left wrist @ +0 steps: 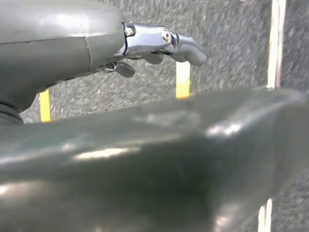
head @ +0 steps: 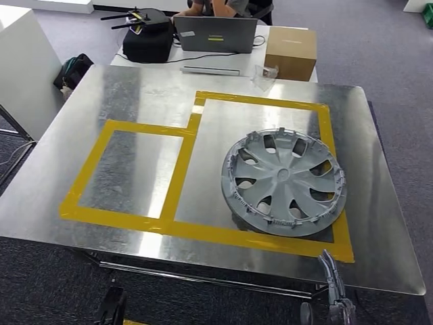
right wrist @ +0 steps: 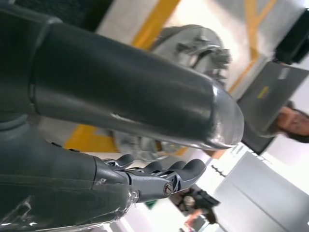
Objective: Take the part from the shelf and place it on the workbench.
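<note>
The part, a grey plastic wheel cover [head: 284,181], lies flat on the shiny metal workbench [head: 128,88], inside the larger yellow-taped rectangle at the right. My right hand [head: 334,288] is at the bench's near edge, just short of the wheel cover, fingers straight and holding nothing. In the right wrist view the hand [right wrist: 109,96] has its fingers [right wrist: 171,174] stretched out, with the wheel cover [right wrist: 196,46] beyond them. My left hand [left wrist: 146,145] is low over grey carpet, its fingers [left wrist: 182,46] extended and nothing in them.
A smaller yellow-taped rectangle [head: 130,169] marks the bench's left half. Behind the bench stands a white table with a laptop [head: 215,34], a black bag [head: 148,34] and a cardboard box [head: 290,52]; a person [head: 224,5] sits there. A white cabinet [head: 20,68] stands at the left.
</note>
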